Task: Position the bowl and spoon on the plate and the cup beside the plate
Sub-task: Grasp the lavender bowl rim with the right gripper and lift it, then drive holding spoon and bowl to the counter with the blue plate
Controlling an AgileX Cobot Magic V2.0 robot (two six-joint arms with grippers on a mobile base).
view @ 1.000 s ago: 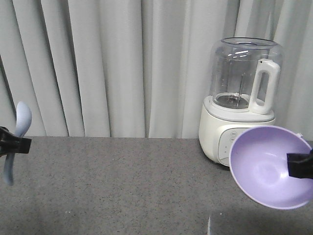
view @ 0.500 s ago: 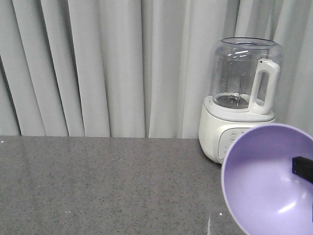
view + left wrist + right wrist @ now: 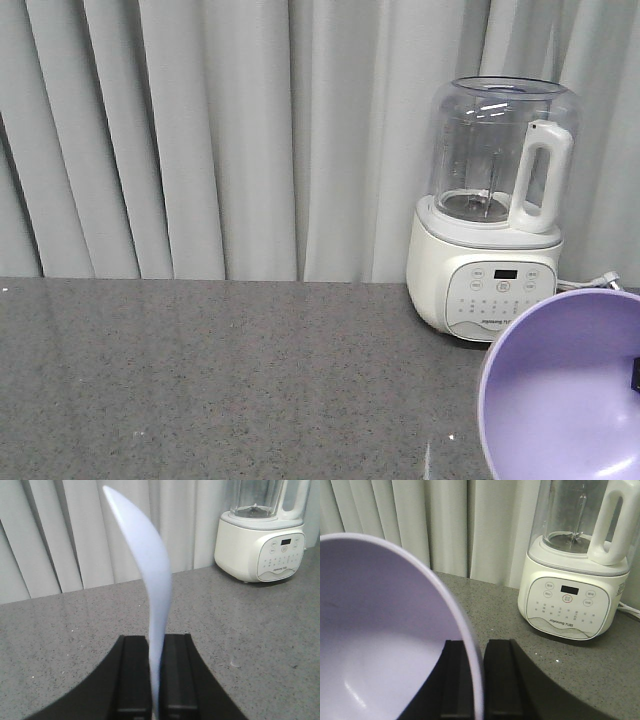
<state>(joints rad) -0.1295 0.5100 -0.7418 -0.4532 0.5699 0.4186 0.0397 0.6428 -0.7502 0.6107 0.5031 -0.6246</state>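
Clamping the spoon edge-on in the left claw, its length rising straight above the jaws. Pinching the bowl by its rim in the right claw, basin tilting left of the jaws, apparently off the counter. Probably calling for levelling the bowl before lowering it. Plate and cup not showing anywhere. Steering wide of the blender standing ahead-right.

A white blender stands at the right of the frame, on the far part of a grey speckled desk. Its clear jar has a white handle, and the base carries a button panel. Pale pleated curtains fill the background.
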